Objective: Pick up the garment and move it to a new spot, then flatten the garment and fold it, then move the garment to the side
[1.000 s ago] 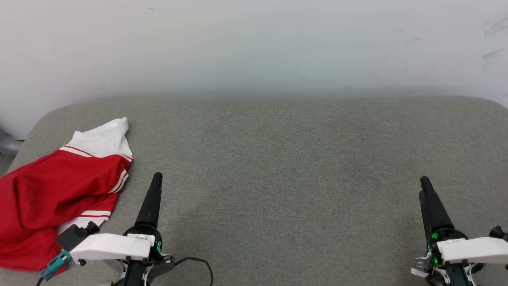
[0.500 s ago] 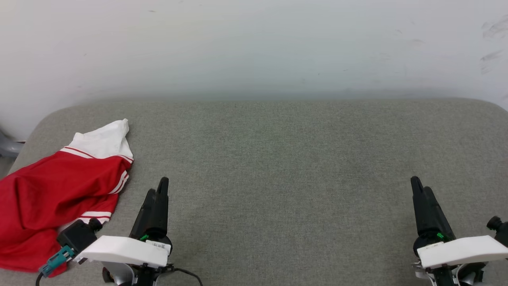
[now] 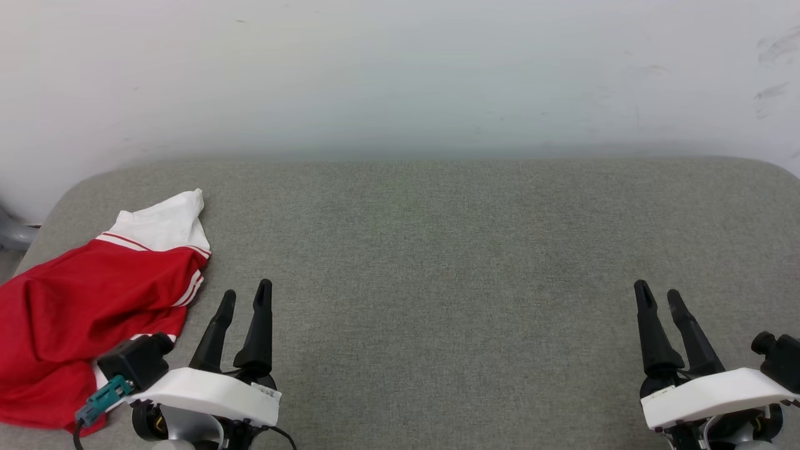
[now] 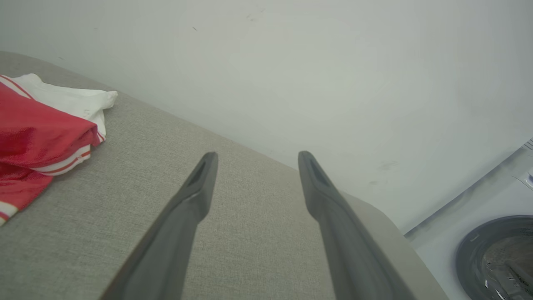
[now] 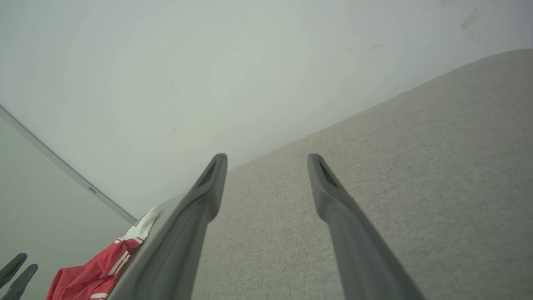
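1 garment (image 3: pixel 75 306) | red body, white red-striped sleeve, crumpled | left and right jaws apart

Red, white-sleeved garment (image 3: pixel 81 306); grey table (image 3: pixel 450 250)

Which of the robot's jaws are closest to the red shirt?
The left jaws: they sit just beside the garment, at the lower left. The right jaws are far across the grey cushion.

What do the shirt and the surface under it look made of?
The shirt: thin, slightly shiny knit, likely polyester jersey; it slumps in soft folds with a faint sheen. The surface: matte grey woven upholstery, probably padded; fine heathered weave, rounded corners.
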